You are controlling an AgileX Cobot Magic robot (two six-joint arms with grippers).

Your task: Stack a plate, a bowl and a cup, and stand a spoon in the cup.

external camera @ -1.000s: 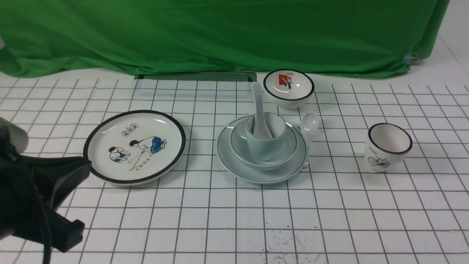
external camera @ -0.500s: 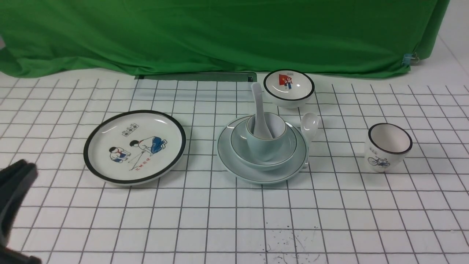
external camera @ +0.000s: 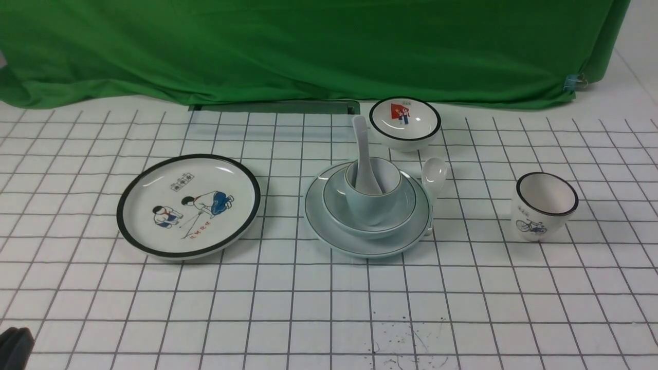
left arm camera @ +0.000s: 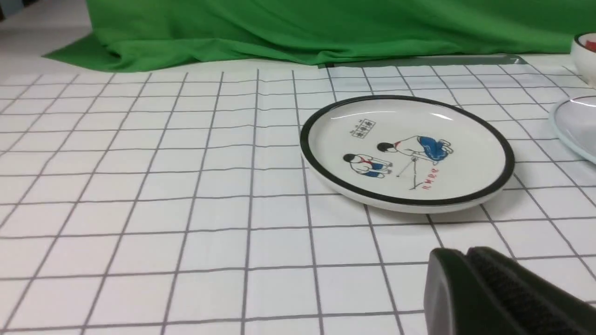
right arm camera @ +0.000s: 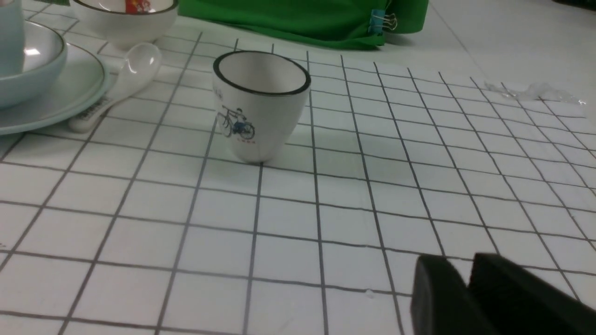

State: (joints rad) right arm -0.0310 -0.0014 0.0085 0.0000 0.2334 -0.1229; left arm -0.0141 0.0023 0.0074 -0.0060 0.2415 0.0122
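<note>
The stack sits mid-counter: the plate (external camera: 417, 226) on the gridded counter (external camera: 329, 308), the bowl (external camera: 406, 205) on the plate, the cup (external camera: 367, 208) in the bowl. The spoon (external camera: 364, 154) stands in the cup, scoop down, its handle leaning on the rim and rising toward the green cloth (external camera: 308, 46). A second spoon (external camera: 434, 172) lies on the counter just right of the stack, its scoop toward the back and its handle running along under the plate's edge. Behind the stack sits a small bowl with a red picture (external camera: 405, 123), close to the cloth. Well to the left lies a black-rimmed cartoon plate (external camera: 188, 204), and well to the right stands a bicycle cup (external camera: 544, 205), upright and alone.

The left gripper (left arm camera: 465, 274) is low over the counter, near the cartoon plate but apart from it; its jaws are pressed together with nothing between them. The right gripper (right arm camera: 465, 279) is low over bare counter, near the bicycle cup but apart from it; its jaws stand a little apart, a narrow slit between them, holding nothing
</note>
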